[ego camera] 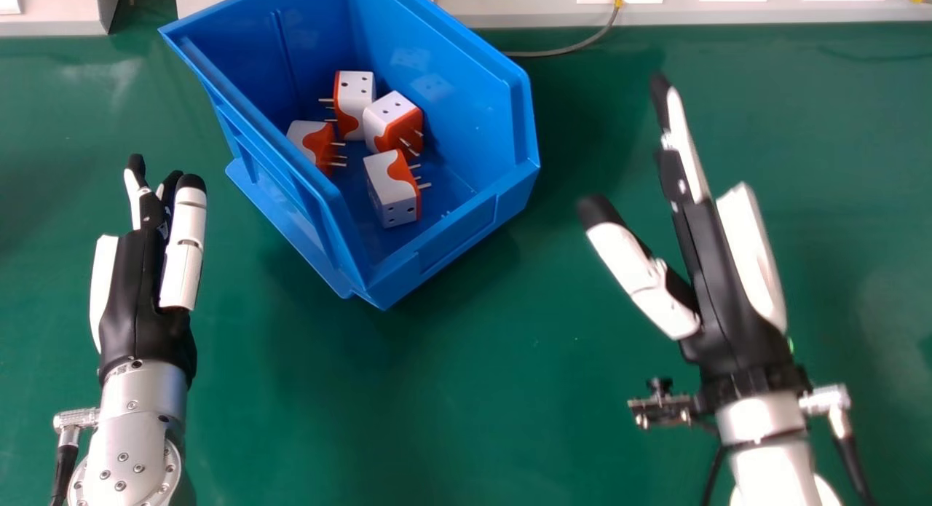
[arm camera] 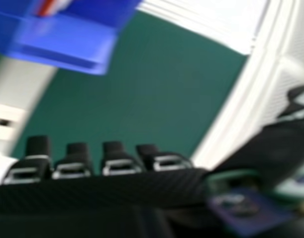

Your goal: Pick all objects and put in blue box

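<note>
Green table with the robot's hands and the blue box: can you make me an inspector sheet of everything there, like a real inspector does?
Surface: green table, smooth, slightly shiny.
Job's things: blue box sits at an angle near the far side; four white-and-orange plugs lie inside it, pointing different ways.
Clutter: nothing seen.
Hands: left hand is left of the box and right hand is right of it; both have straight fingers and hold nothing.
Cables: a grey cable runs from behind the box to a socket; a black cable hangs at the right wrist.
Surroundings: pale wall strip along the far edge.
</note>
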Available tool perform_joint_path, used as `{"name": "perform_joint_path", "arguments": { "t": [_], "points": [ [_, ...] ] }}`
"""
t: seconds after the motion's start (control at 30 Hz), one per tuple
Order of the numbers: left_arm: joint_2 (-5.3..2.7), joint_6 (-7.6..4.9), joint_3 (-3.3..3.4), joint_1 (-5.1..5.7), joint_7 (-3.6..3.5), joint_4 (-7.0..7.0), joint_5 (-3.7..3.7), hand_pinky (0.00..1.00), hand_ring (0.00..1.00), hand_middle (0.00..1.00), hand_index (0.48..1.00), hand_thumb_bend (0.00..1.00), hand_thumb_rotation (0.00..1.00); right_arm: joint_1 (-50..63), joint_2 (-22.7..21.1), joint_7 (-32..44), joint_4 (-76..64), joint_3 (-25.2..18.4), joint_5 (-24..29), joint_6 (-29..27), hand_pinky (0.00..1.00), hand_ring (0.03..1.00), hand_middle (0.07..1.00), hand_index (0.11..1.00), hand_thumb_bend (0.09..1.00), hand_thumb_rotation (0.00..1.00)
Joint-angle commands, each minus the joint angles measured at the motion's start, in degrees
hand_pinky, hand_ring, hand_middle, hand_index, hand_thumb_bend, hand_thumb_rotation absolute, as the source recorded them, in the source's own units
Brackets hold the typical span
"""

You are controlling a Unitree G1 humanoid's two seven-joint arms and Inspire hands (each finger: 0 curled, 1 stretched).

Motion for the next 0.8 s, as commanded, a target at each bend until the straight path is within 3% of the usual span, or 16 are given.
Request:
{"name": "perform_joint_path", "arguments": {
  "t": [0.0,0.1,0.23,0.37,0.5,0.67,0.77],
  "points": [
    [0.79,-2.82,0.19,-0.4,-0.73,0.61,-0.04,0.97,0.97,0.98,0.977,0.23,0.91,0.72,0.9,2.88,-0.74,-1.32,3.91,0.49,0.98,1.0,1.0,1.0,0.395,0.99],
    [1.12,-4.88,0.22,-0.03,-1.31,2.14,-0.09,0.97,0.97,0.98,0.977,0.23,0.9,1.77,1.74,5.73,-1.19,-2.37,7.15,2.03,0.99,1.0,1.0,1.0,0.42,0.99],
    [1.53,-8.32,0.09,1.09,-1.37,3.94,0.96,0.97,0.97,0.98,0.98,0.23,0.89,2.16,2.25,7.7,-1.1,-3.63,8.56,2.11,1.0,1.0,1.0,1.0,0.452,1.0],
    [2.23,-12.05,0.07,1.46,-1.24,6.94,1.98,0.97,0.97,0.98,0.981,0.24,0.89,1.98,2.29,9.28,-0.18,-4.3,9.18,0.4,1.0,1.0,1.0,1.0,0.488,1.0],
    [2.19,-15.52,-0.01,1.93,-1.5,9.6,2.04,0.97,0.97,0.98,0.981,0.25,0.89,2.18,2.59,10.54,0.46,-4.94,10.05,-1.55,1.0,1.0,1.0,1.0,0.489,1.0],
    [1.9,-18.14,-0.02,4.18,-2.17,9.13,1.59,0.97,0.98,0.98,0.984,0.26,0.9,2.32,2.41,10.55,0.61,-5.57,8.66,-4.15,1.0,1.0,1.0,1.0,0.484,1.0],
    [1.88,-19.35,0.2,4.82,-2.36,9.21,1.3,0.99,0.99,0.99,0.99,0.3,0.92,1.93,2.53,9.92,1.32,-5.85,7.32,-5.32,1.0,1.0,1.0,1.0,0.483,1.0]
  ]
}}
